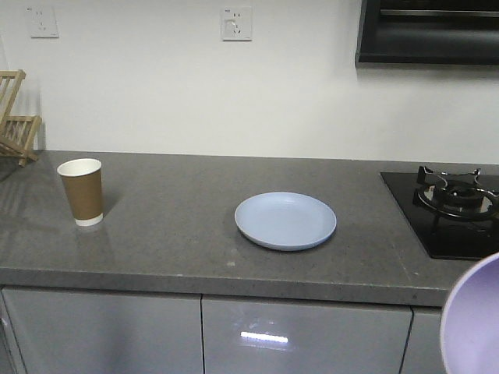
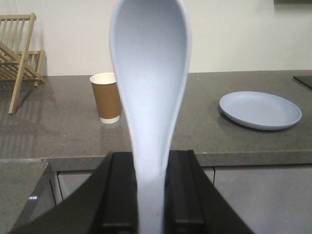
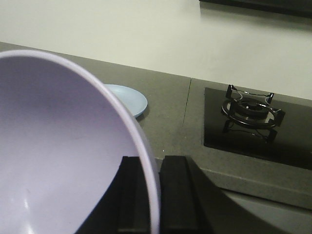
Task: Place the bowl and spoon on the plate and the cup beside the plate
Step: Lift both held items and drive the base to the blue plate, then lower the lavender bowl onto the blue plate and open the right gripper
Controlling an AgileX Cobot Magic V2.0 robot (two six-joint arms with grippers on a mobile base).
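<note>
The left hand [image 2: 151, 156] is closed on the spoon [image 2: 151, 73]. Its two dark fingers clamp the handle from either side, and the scoop stands up ahead of them, hollow side facing the wrist camera. This hand hangs short of the bench [image 1: 171, 234], in front of the near edge and the grey cabinet doors below it. The cup [image 2: 106, 97] stands upright on the bench ahead of the hand and a little to its left. The plate [image 1: 285, 220] lies flat ahead and well to its right, with nothing on it. Cup and plate are well apart.

The right hand [image 3: 152, 158] grips the bowl [image 3: 58, 146] by the rim — one finger inside, one outside, the wall pinched between them. The bowl is tilted, its open side turned toward the wrist camera. In the front view only an arc of it shows at the lower right corner, low before the cabinets. From this hand the plate is ahead and to the left, partly hidden behind the bowl's rim. A gas hob [image 3: 251, 112] sits ahead to the right, set into the bench.

A wooden rack [image 2: 19, 48] stands at the far left, beyond the cup.
</note>
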